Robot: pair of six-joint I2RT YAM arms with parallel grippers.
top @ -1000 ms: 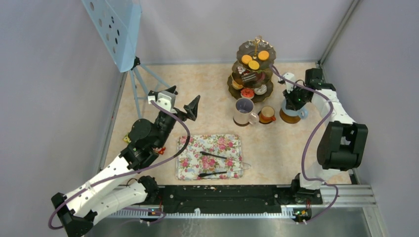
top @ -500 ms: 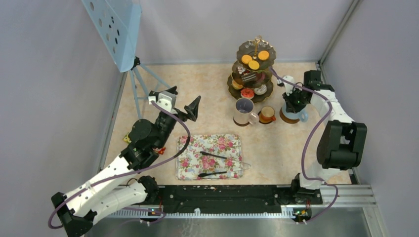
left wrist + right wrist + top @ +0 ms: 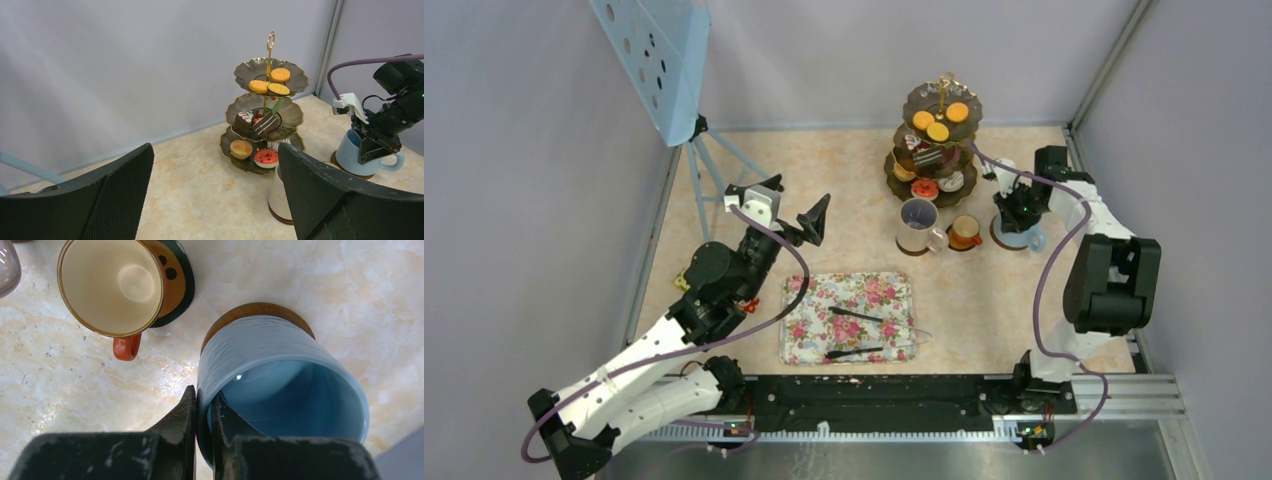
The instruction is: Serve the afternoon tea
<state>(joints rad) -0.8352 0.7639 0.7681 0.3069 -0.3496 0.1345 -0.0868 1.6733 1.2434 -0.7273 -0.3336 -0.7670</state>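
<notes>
The dark three-tier stand point(image 3: 936, 140) with gold handle stands at the back; it holds orange rounds, a cake slice and small cakes, also seen in the left wrist view point(image 3: 265, 117). In front stand a pale-grey cup point(image 3: 917, 226) and a small orange-brown cup point(image 3: 964, 232) point(image 3: 116, 286). My right gripper point(image 3: 1016, 205) point(image 3: 203, 402) is shut on the rim of the light-blue cup point(image 3: 1024, 235) point(image 3: 280, 385), one finger inside, one outside; the cup sits on a brown coaster. My left gripper point(image 3: 794, 205) is open and empty, raised left of the stand.
A floral rectangular tray point(image 3: 849, 317) with black tongs point(image 3: 864, 335) lies at the front middle. A blue perforated panel on a tripod point(image 3: 659, 60) stands at the back left. Grey walls enclose the table on three sides.
My right arm has moved slightly down with the light-blue cup in its grip. The left arm has not moved.
</notes>
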